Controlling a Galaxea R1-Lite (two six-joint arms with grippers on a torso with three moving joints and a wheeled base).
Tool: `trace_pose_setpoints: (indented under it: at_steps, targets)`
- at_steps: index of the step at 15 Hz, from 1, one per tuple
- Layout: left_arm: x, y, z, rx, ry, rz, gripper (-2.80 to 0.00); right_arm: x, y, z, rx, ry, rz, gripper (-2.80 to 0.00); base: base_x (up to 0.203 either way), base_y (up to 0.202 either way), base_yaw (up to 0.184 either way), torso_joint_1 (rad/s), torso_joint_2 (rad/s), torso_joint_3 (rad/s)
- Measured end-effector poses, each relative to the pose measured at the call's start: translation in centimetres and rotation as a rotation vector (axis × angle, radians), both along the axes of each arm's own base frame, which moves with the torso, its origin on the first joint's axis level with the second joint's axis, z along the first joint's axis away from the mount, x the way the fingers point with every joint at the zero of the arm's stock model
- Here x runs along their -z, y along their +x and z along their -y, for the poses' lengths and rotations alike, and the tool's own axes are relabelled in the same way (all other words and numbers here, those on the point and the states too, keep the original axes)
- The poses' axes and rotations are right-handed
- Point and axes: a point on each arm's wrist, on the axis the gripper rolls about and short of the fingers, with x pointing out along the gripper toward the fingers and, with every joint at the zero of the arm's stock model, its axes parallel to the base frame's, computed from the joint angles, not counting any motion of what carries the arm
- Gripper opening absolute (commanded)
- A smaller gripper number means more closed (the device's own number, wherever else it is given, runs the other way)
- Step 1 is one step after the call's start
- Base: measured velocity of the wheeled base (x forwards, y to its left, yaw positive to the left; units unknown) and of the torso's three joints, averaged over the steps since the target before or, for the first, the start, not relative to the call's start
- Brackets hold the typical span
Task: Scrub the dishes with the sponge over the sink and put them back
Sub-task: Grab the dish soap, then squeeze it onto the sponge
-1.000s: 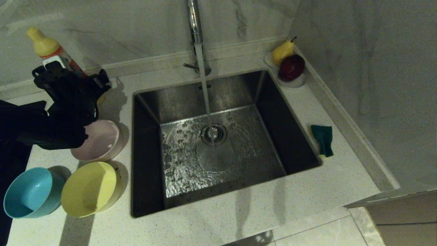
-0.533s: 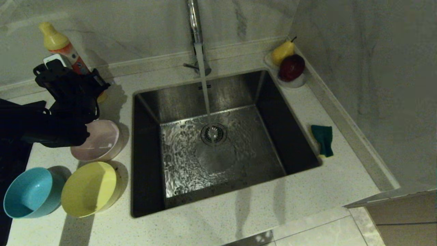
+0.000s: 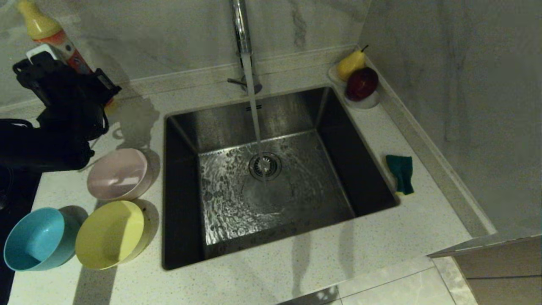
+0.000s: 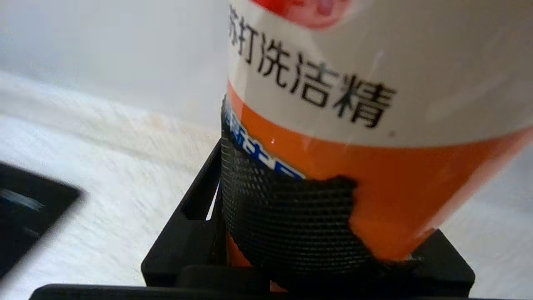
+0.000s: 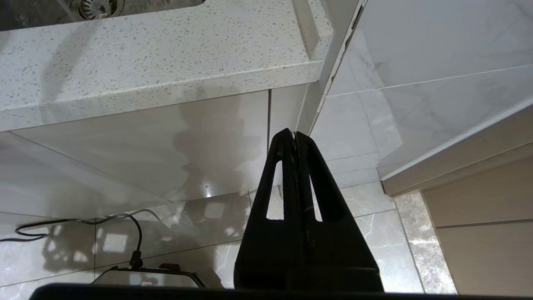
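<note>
Three bowls stand left of the sink (image 3: 279,114): a pale pink one (image 3: 118,173), a yellow one (image 3: 110,234) and a light blue one (image 3: 38,239). The green sponge (image 3: 401,173) lies on the counter right of the sink. My left gripper (image 3: 67,80) is behind the pink bowl, shut on an orange-and-white detergent bottle (image 3: 46,34) with a yellow cap. It holds the bottle tilted above the counter. In the left wrist view the bottle (image 4: 374,83) fills the space between the gripper's (image 4: 320,216) fingers. My right gripper (image 5: 295,135) hangs shut and empty out past the counter's front edge, higher than the counter top.
Water runs from the chrome faucet (image 3: 240,25) onto the drain strainer (image 3: 265,166). A white dish (image 3: 367,101) with a pear and a red apple sits at the sink's back right corner. A wall bounds the counter on the right.
My left gripper closed on the detergent bottle, then lifted it up and to the left, off the counter. The bowls and sponge stayed put.
</note>
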Motion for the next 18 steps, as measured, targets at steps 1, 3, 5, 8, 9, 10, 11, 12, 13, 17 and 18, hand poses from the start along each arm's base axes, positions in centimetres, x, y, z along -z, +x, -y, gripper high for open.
trace_pose_setpoints:
  at_steps: [1, 3, 5, 8, 9, 10, 11, 12, 13, 17, 18]
  targets:
    - [-1.4, -1.1, 0.1, -0.003, 0.000, 0.007, -2.80, 0.0, 0.0, 0.0, 0.000, 0.000, 0.000, -2.80, 0.000, 0.000, 0.000, 0.000, 0.00, 0.000]
    - [-3.9, -3.7, 0.5, -0.006, -0.002, 0.007, -2.80, 0.0, 0.0, 0.0, 0.000, 0.000, 0.000, -2.80, 0.000, 0.000, 0.000, 0.000, 0.00, 0.000]
    - [-5.7, -6.8, 0.9, -0.007, -0.004, -0.028, -2.80, 0.0, 0.0, 0.0, 0.000, 0.000, 0.000, -2.80, 0.000, 0.000, 0.000, 0.000, 0.00, 0.000]
    - [-7.2, -11.9, 1.6, 0.011, -0.003, -0.110, -2.80, 0.0, 0.0, 0.0, 0.000, 0.000, 0.000, -2.80, 0.000, 0.000, 0.000, 0.000, 0.00, 0.000]
    - [-7.4, -13.5, 1.9, 0.014, -0.004, -0.132, -2.80, 0.0, 0.0, 0.0, 0.000, 0.000, 0.000, -2.80, 0.000, 0.000, 0.000, 0.000, 0.00, 0.000]
    - [-7.4, -14.9, 2.0, 0.019, -0.005, -0.152, -2.80, 0.0, 0.0, 0.0, 0.000, 0.000, 0.000, -2.80, 0.000, 0.000, 0.000, 0.000, 0.00, 0.000]
    - [-7.5, -16.3, 2.2, 0.033, 0.001, -0.164, -2.80, 0.0, 0.0, 0.0, 0.000, 0.000, 0.000, -2.80, 0.000, 0.000, 0.000, 0.000, 0.00, 0.000]
    - [-7.6, -17.8, 2.5, 0.058, 0.009, -0.172, -2.80, 0.0, 0.0, 0.0, 0.000, 0.000, -0.001, -2.80, 0.000, 0.000, 0.000, 0.000, 0.00, 0.000]
    - [-7.8, -19.1, 2.9, 0.089, 0.016, -0.187, -2.80, 0.0, 0.0, 0.0, 0.000, 0.000, 0.000, -2.80, 0.000, 0.000, 0.000, 0.000, 0.00, 0.000]
    - [-7.2, -23.8, 4.7, 0.198, 0.028, -0.303, -2.80, 0.0, 0.0, 0.0, 0.000, 0.000, 0.000, -2.80, 0.000, 0.000, 0.000, 0.000, 0.00, 0.000]
    - [-7.4, -24.6, 5.4, 0.226, 0.043, -0.292, -2.80, 0.0, 0.0, 0.0, 0.000, 0.000, 0.000, -2.80, 0.000, 0.000, 0.000, 0.000, 0.00, 0.000]
